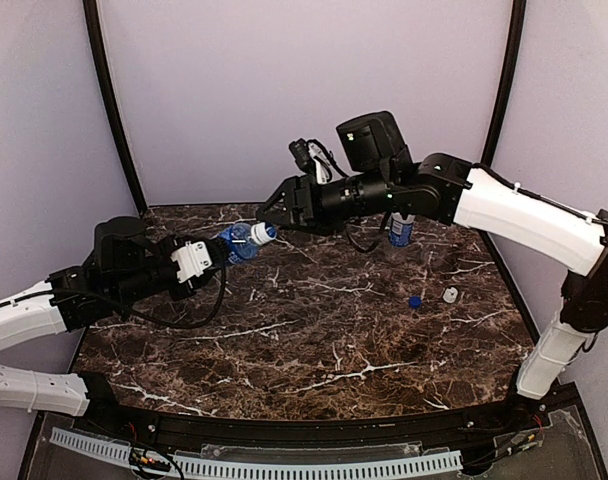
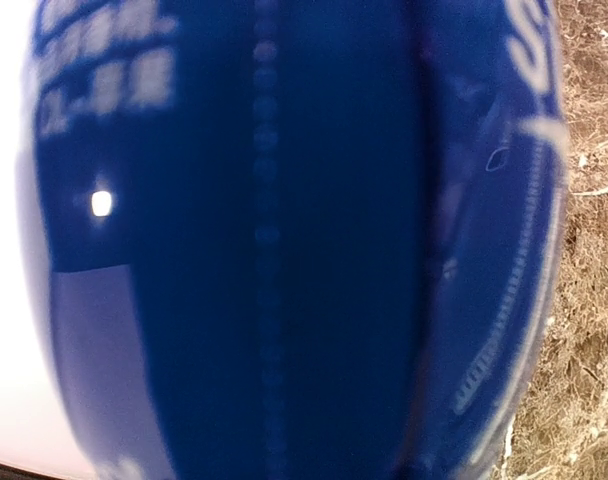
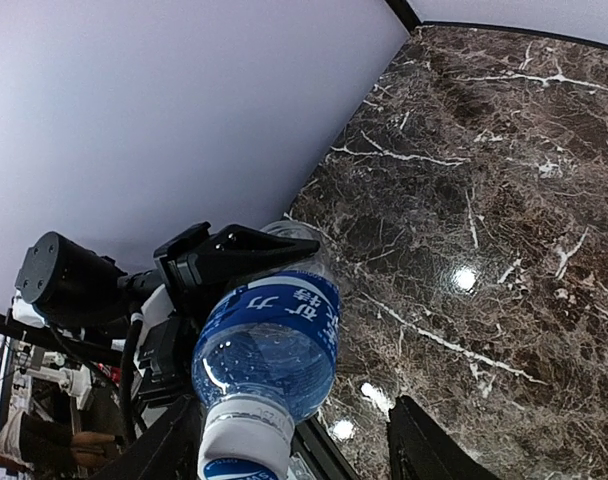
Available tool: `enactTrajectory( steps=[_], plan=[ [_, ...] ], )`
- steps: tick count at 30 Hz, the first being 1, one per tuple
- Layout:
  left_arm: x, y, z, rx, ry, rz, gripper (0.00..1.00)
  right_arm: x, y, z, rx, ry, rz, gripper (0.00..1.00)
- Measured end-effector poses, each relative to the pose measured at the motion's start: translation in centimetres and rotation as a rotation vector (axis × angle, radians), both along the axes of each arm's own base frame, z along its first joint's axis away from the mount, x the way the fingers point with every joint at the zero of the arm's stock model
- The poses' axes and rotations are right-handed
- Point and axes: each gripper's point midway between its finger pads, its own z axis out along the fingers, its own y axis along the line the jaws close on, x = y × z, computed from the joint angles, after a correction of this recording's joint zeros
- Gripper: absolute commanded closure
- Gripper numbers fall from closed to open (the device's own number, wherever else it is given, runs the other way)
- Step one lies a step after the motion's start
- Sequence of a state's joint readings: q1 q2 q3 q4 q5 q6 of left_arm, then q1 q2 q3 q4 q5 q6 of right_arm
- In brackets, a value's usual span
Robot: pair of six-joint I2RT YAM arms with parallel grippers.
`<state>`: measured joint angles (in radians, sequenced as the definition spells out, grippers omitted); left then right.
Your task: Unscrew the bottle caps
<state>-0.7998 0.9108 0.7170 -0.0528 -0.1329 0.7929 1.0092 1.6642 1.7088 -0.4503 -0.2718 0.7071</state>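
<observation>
Your left gripper [image 1: 216,250] pinches the blue-label bottle [image 1: 239,243] (thin-walled, likely crushable); your right gripper [image 1: 268,218] stands spread around its white cap [image 1: 263,233], so grip the cap's sides squarely.

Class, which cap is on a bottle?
The white cap on the bottle in the left gripper; the blue cap and other white cap lie loose on the table.

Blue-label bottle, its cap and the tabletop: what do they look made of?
Blue-label bottle: clear, glossy thin plastic by its look; you see through it near the neck. Its white cap: opaque plastic, probably, duller finish. Tabletop: dark brown marble pattern with white veins, polished enough to mirror the lights; real stone or a laminate, I cannot tell.
</observation>
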Motion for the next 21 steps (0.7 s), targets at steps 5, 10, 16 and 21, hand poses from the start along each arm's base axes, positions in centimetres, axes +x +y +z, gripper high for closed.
enactTrajectory(
  steps=[5,10,16,21],
  plan=[
    [0.0,0.1,-0.4,0.012,0.000,0.000,0.74,-0.6,0.4,-0.5,-0.008,0.046,0.033,0.42],
    [0.0,0.1,-0.6,0.019,-0.001,0.000,0.74,-1.5,0.7,-0.1,0.009,0.076,0.076,0.41],
    [0.1,0.2,-0.8,0.022,-0.005,0.004,0.74,-2.4,0.6,-0.5,-0.005,0.110,0.108,0.46],
    [0.1,0.2,-0.7,0.020,-0.009,0.006,0.74,-2.6,0.5,-1.0,-0.020,0.123,0.114,0.62]
  ],
)
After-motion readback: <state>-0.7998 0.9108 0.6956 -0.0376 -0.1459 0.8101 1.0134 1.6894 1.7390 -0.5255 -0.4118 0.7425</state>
